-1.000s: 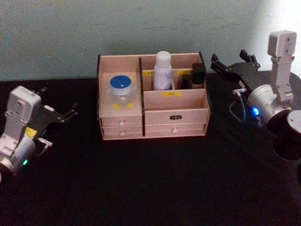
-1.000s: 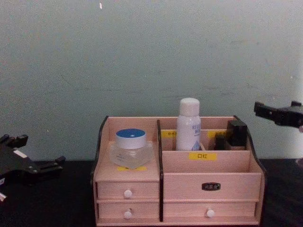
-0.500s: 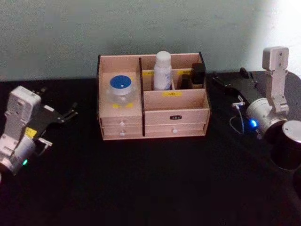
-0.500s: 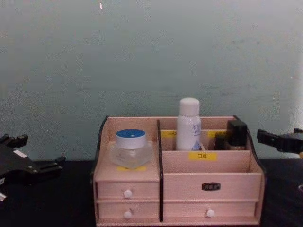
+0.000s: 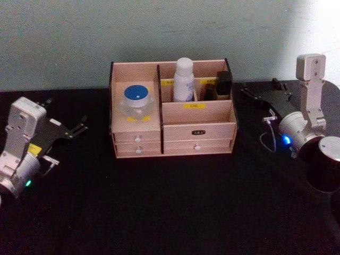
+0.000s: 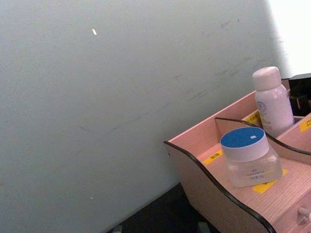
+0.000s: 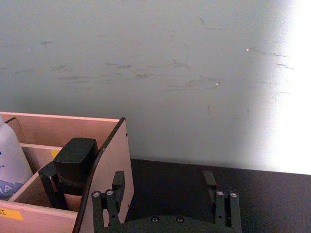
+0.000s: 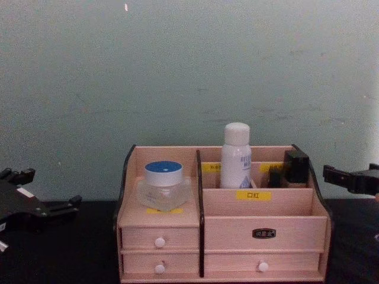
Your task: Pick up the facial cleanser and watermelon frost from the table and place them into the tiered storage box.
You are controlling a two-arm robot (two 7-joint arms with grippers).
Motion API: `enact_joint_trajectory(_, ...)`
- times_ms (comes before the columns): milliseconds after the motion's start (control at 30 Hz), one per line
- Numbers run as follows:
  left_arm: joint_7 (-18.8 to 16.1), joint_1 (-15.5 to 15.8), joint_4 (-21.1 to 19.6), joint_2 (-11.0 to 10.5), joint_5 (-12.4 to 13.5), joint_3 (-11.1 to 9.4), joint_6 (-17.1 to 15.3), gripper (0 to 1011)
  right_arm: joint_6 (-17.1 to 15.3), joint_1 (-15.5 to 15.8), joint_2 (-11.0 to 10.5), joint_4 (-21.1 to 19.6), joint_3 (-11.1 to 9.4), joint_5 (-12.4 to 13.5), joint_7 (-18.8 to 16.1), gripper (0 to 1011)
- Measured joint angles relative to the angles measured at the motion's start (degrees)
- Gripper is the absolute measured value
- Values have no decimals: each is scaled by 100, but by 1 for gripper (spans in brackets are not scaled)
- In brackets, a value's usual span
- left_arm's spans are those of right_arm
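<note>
From the head view, the tiered storage box point(image 5: 172, 111) stands at the back middle of the black desk point(image 5: 170, 207), close to the pale green wall point(image 5: 159, 32). A clear jar with a blue lid point(image 5: 138, 103) sits on the box's left shelf, and a white bottle point(image 5: 184, 79) stands upright in a rear compartment to the right of the dark divider. A black item point(image 5: 223, 83) fills the rear right corner compartment. The left hand point(image 5: 71, 129) lies low at the desk's left side, well apart from the box, its arm angled toward it; the fingers are spread with nothing between them. The right hand point(image 5: 260, 95) hangs just right of the box's right wall, near but not touching, the white wrist housing rising above it; it holds nothing.

In the left wrist view, the jar point(image 6: 249, 157) rests on a yellow label on the shelf, the bottle point(image 6: 271, 101) behind it past the curved dark edge of the box point(image 6: 214, 189).

In the right wrist view, the right hand point(image 7: 165, 204) shows two dark fingers point(image 7: 221, 206) set wide apart and empty, alongside the box's right wall point(image 7: 114, 174); the black item point(image 7: 70, 167) stands just inside that wall.

From the chest view, the box point(image 8: 220, 236) faces forward with its white-knobbed drawers. The jar point(image 8: 163, 186) is at left and the bottle point(image 8: 235, 155) at centre. The left hand point(image 8: 35, 207) rests low at the left edge, and the right hand point(image 8: 349, 177) hovers level with the box's upper tier at the right edge.
</note>
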State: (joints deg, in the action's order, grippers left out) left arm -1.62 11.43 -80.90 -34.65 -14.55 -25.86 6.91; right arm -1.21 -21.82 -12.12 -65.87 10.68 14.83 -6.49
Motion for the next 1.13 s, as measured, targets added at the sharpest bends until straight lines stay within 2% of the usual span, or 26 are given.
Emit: enact_joint_trajectory(1133, 0, 0, 0, 0, 0, 0, 0, 1001, 18, -4, -9, -1, 12, 34, -9, 1003)
